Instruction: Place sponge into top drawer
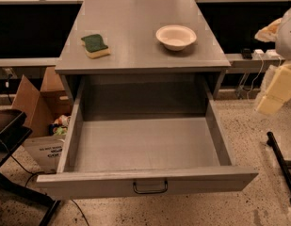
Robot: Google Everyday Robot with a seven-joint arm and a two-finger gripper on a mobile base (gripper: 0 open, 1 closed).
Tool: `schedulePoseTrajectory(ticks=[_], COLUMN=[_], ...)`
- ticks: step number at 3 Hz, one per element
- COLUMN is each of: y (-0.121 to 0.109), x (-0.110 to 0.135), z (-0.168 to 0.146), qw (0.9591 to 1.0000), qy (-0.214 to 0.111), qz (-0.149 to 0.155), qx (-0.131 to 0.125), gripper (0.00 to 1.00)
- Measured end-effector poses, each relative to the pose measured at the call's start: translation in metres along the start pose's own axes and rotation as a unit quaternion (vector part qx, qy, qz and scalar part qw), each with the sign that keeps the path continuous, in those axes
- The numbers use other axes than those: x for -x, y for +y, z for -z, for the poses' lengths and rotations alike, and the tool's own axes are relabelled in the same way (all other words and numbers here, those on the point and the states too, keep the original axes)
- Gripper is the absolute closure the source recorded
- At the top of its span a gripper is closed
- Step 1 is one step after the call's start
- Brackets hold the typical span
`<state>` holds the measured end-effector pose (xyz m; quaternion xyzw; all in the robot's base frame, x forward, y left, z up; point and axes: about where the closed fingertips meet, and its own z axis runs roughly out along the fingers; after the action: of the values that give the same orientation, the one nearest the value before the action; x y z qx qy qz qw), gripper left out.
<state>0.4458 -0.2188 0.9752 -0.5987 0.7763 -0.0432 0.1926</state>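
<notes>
Sponge position: the sponge (95,45) lies on the tabletop (135,41) in the upper left of the frame, near the left edge and well apart from the drawer opening below.
Sponge facing: the dark green scouring layer faces up and the pale yellow foam shows along the near side, so it rests flat on its broad face, a stable pose that leaves its sides free for a grasp from above.
Sponge long axis: it seems to run from upper left to lower right in the frame, skewed a little against the tabletop's edges; the skew is slight and hard to judge.
Top drawer: the top drawer (145,145) is pulled far out toward the bottom of the frame, its floor bare, its front panel and dark handle (150,187) nearest the camera. Open like this, it is ready to receive a drop from above.
Bowl: a pale bowl (176,36) stands upright in the upper right of the tabletop, well apart from the sponge and, I judge, out of the path.
End effector: the end effector (271,100) hangs at the right edge of the frame, off to the side of the cabinet and far from the sponge. It is open; it holds nothing that can be seen.
Progress: the sponge is not yet grasped, so the reach across to the upper left comes first.
Beside the cabinet: a cardboard box (39,112) sits on the floor at the left.
</notes>
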Motion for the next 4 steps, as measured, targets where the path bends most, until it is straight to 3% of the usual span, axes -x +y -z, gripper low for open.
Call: schedulePoseTrajectory(ticks=[1, 2, 3, 4], y=[-0.017, -0.059, -0.105, -0.154], x=[0.009, 0.033, 0.052, 0.072], z=[-0.028, -0.051, -0.079, -0.114], qw=[0.9987, 0.9926, 0.9788, 0.9604], qy=[-0.042, -0.078, -0.123, -0.148], qz=[-0.015, -0.049, -0.113, -0.193], qx=[-0.026, -0.080, -0.119, -0.135], gripper=[0.00, 0.00, 0.00, 0.00])
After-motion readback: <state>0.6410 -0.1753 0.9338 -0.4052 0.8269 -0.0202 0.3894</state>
